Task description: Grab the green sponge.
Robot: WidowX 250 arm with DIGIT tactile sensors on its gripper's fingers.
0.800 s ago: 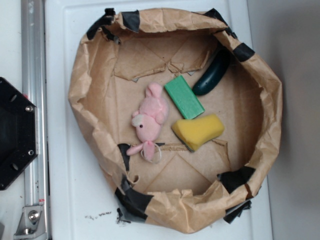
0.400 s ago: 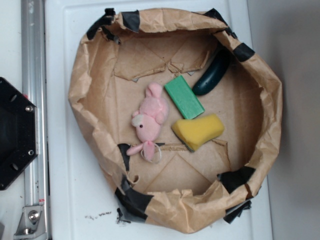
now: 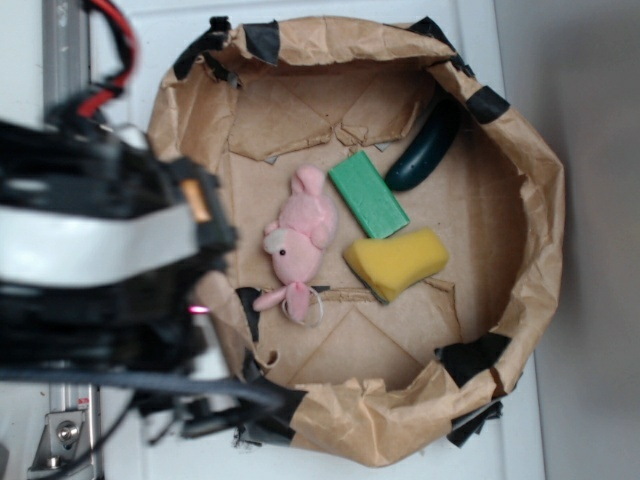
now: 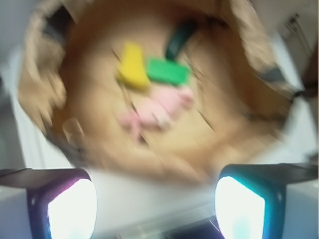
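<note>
The green sponge (image 3: 368,194) is a flat bright green block lying on the floor of the brown paper bin (image 3: 520,150), between a pink plush toy (image 3: 302,238) and a dark green cucumber-shaped object (image 3: 424,147). In the blurred wrist view the green sponge (image 4: 167,71) shows far ahead, beside the yellow sponge (image 4: 132,67). My gripper (image 4: 155,206) is open, with nothing between its fingers (image 4: 72,209), and hangs over the white surface outside the bin's rim. In the exterior view the arm (image 3: 100,250) covers the left side; its fingertips do not show there.
A yellow wedge-shaped sponge (image 3: 397,262) lies just in front of the green sponge, touching its end. The bin's crumpled paper wall, patched with black tape (image 3: 470,358), rings everything. A metal rail (image 3: 62,40) runs along the left edge.
The arm has swung into the exterior view from the left and now covers the bin's left wall. The objects in the bin have not moved.
</note>
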